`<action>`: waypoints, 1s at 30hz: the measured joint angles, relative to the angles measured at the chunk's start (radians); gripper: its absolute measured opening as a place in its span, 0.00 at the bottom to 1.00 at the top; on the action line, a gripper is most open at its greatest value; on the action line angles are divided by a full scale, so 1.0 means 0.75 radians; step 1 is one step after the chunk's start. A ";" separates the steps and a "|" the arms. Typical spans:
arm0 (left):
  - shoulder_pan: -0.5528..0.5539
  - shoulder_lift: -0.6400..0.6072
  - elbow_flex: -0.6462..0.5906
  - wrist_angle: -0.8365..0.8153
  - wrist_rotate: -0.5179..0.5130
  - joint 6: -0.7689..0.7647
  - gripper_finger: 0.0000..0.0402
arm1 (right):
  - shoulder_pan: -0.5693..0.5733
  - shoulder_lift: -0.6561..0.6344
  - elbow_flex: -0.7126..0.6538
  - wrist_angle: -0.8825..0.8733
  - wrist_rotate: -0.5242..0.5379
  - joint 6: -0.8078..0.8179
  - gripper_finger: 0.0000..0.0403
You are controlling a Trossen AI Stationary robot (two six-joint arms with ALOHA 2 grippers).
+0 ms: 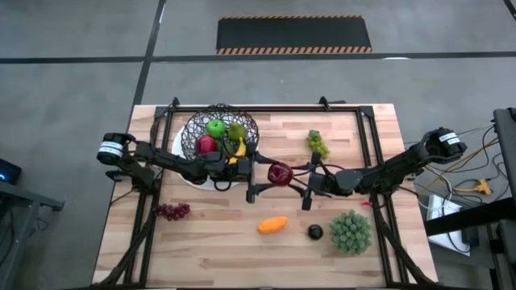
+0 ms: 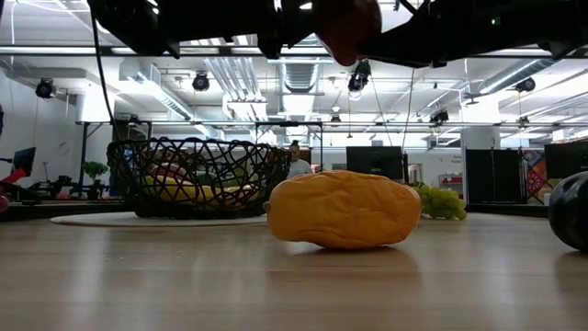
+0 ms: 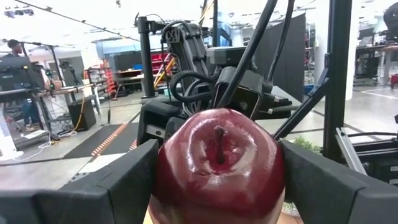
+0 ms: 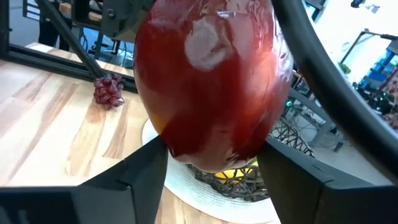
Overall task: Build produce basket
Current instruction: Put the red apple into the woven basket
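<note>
A red apple hangs in the air over the middle of the table, between my two grippers. My left gripper reaches in from the table's left and is shut on it. My right gripper reaches in from the right, with its fingers also on the apple. The black wire basket stands on a white plate at the far left. In it lie a green apple, a red fruit, a pear and a banana. My left gripper pinches the apple's two opposite sides between its two fingers, and the stem end faces back toward the wrist. The fingers lie level and come from the table's left. The apple is lifted clear of the table. My right gripper has a finger on each side of the apple's narrower end, and the wider part bulges beyond the fingers. The fingers lie level and come from the table's right. The apple is clear of the table.
On the table lie purple grapes at the near left, an orange piece near the front middle, a dark plum, a spiky green ball and green grapes at the far right. A black frame runs along the table's edges.
</note>
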 joint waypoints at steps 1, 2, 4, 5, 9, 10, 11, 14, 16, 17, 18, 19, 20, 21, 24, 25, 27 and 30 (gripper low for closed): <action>0.000 0.000 0.000 0.001 -0.008 -0.001 0.73 | 0.000 0.000 0.004 -0.001 0.003 0.010 0.59; 0.000 -0.001 0.000 0.004 -0.022 -0.001 0.73 | 0.000 0.000 0.007 -0.002 0.007 0.017 0.61; 0.001 -0.001 0.000 0.004 -0.028 -0.001 0.73 | 0.000 0.000 0.016 -0.016 0.007 0.028 0.65; 0.002 -0.001 0.000 0.003 -0.029 -0.001 0.73 | 0.000 0.000 0.019 -0.021 0.007 0.031 0.67; 0.001 -0.019 -0.004 -0.049 -0.073 -0.001 0.72 | -0.001 -0.005 0.022 -0.025 0.028 0.033 0.74; 0.001 -0.032 -0.004 -0.092 -0.111 -0.001 0.72 | 0.000 -0.009 0.022 -0.026 0.050 0.033 0.75; 0.002 -0.046 -0.005 -0.140 -0.157 -0.001 0.72 | 0.000 -0.018 0.023 -0.031 0.075 0.035 0.77; 0.003 -0.092 -0.020 -0.293 -0.289 -0.001 0.72 | 0.000 -0.047 0.025 -0.050 0.137 0.062 0.79; 0.004 -0.141 -0.030 -0.366 -0.368 0.000 0.72 | 0.000 -0.067 0.025 -0.085 0.171 0.069 0.81; 0.005 -0.165 -0.035 -0.406 -0.412 0.000 0.72 | 0.000 -0.077 0.025 -0.094 0.187 0.069 0.81; 0.007 -0.192 -0.041 -0.440 -0.455 -0.001 0.72 | 0.000 -0.090 0.025 -0.097 0.207 0.072 0.82; 0.009 -0.221 -0.049 -0.490 -0.494 -0.002 0.72 | 0.000 -0.105 0.025 -0.111 0.220 0.078 0.82; 0.012 -0.248 -0.053 -0.546 -0.534 -0.013 0.72 | 0.000 -0.119 0.025 -0.120 0.234 0.088 0.82; 0.017 -0.274 -0.053 -0.596 -0.573 -0.035 0.72 | 0.000 -0.131 0.025 -0.132 0.244 0.101 0.81; 0.040 -0.370 -0.053 -0.789 -0.684 -0.125 0.72 | 0.000 -0.164 0.025 -0.183 0.244 0.132 0.80; 0.052 -0.396 -0.053 -0.850 -0.712 -0.159 0.72 | 0.000 -0.177 0.025 -0.206 0.245 0.140 0.80; 0.079 -0.439 -0.066 -0.956 -0.729 -0.225 0.72 | 0.000 -0.189 0.025 -0.222 0.245 0.169 0.80; 0.129 -0.463 -0.084 -1.036 -0.733 -0.319 0.72 | 0.000 -0.190 0.024 -0.246 0.244 0.185 0.79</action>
